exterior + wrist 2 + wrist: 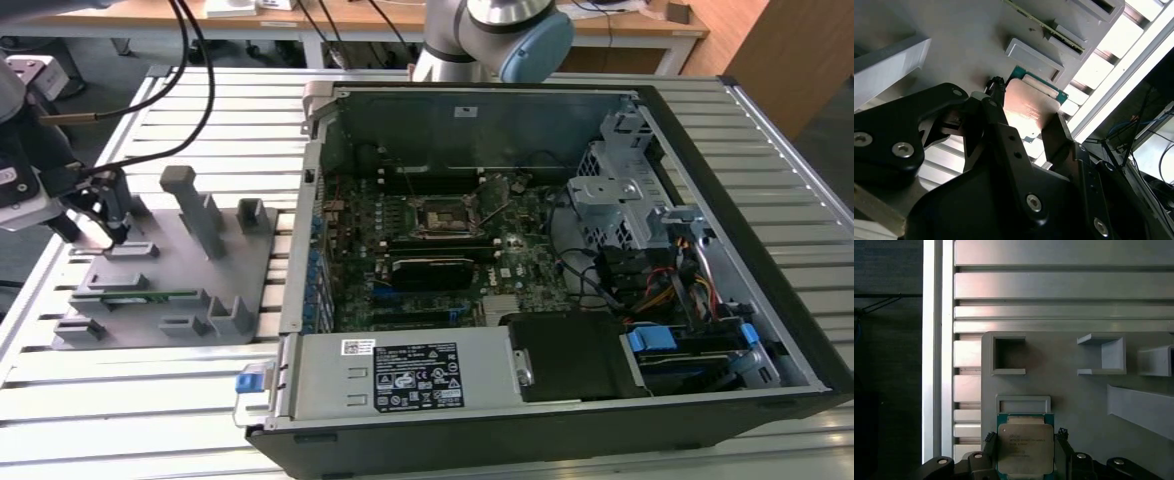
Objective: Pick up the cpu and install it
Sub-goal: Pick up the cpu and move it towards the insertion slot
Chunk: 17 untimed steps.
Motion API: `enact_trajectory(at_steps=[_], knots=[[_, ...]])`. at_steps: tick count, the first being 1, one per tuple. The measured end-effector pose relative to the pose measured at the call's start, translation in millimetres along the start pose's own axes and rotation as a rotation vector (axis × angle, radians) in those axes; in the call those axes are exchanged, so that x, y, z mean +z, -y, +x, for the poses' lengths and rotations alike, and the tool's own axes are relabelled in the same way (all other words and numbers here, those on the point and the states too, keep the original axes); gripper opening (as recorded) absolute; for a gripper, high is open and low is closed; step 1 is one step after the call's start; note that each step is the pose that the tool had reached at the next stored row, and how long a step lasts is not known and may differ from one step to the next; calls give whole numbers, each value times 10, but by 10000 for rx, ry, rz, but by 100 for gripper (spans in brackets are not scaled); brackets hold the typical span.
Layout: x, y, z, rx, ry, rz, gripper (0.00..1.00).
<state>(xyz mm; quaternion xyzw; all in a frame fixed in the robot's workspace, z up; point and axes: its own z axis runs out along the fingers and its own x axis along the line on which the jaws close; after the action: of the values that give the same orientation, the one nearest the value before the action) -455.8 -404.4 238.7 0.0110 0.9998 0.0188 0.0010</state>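
Observation:
The cpu (1025,449), a small square chip with a silvery top and a green rim, sits between the two black fingers of my gripper (1025,436). In the second wrist view the cpu (1030,109) has a finger tight against each side, so the gripper (1026,107) looks shut on it. The chip hangs above the grey fixture tray (1074,400). In the exterior view my gripper (104,228) is at the far left over the tray (167,285). The motherboard socket (438,217) lies inside the open computer case (694,150).
The tray carries upright grey posts (200,215) and small pockets (1009,355), plus a green memory stick (127,296). Cables (200,90) hang above the slatted metal table (160,400). The case holds a drive cage (621,195) and a power supply (400,375).

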Motion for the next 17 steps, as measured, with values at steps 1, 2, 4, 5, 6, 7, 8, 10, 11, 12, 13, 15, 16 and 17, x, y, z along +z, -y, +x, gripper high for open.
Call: enact_trajectory(at_steps=[1,2,4,5,6,7,8,10,11,12,13,15,16,17], knots=[[-2,0,0,0,2,-1,54],[-5,-1,0,0,2,-1,54],[-11,-2,0,1,0,0,54],[-14,-3,0,0,0,0,54],[-16,-4,0,1,1,1,54],[-18,-5,0,0,1,2,54],[-21,-6,0,1,1,3,54],[-25,-8,0,0,0,6,54],[-27,-9,0,0,0,6,54],[-28,-10,0,0,1,6,54],[-31,-11,0,0,1,6,54],[-38,-12,0,1,-1,8,54],[-41,-12,0,0,0,7,54],[-44,-13,0,0,1,7,54]])
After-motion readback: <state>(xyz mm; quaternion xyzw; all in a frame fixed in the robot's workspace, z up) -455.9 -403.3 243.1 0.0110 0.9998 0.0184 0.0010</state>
